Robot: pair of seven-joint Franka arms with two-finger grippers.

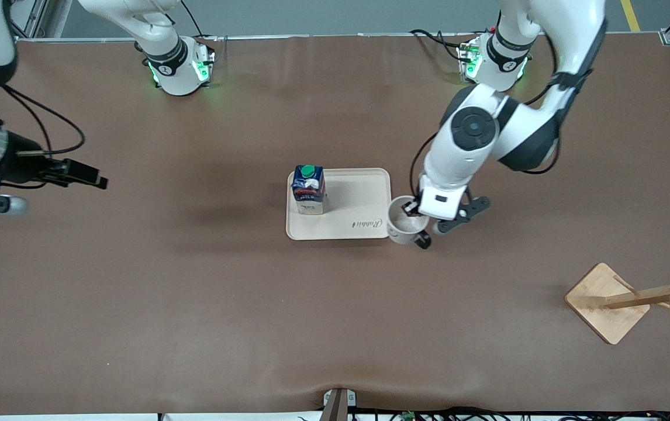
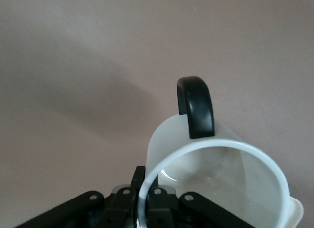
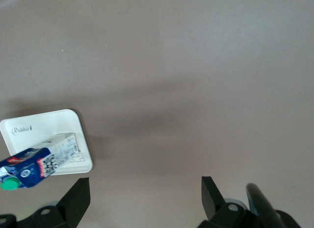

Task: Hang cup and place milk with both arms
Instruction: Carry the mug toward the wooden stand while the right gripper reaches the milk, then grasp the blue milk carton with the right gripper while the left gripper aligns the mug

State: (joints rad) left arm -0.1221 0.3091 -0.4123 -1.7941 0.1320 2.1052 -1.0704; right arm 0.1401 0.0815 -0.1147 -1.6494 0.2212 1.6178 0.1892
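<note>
The cup point(image 1: 403, 224), a white mug with a black handle point(image 2: 196, 107), is upright beside the tray's edge toward the left arm's end. My left gripper point(image 1: 415, 215) is shut on the cup's rim point(image 2: 216, 174), with one finger inside and one outside. I cannot tell whether the cup is touching the table. The milk point(image 1: 308, 190), a dark blue carton with a green cap, stands on the beige tray point(image 1: 364, 202). It also shows in the right wrist view point(image 3: 34, 166). My right gripper point(image 1: 92, 175) is open and empty over the bare table at the right arm's end.
A wooden cup rack point(image 1: 633, 298) with pegs on a square base stands near the front camera at the left arm's end. The tray point(image 3: 49, 125) has bare room beside the milk. Brown table surface lies all around.
</note>
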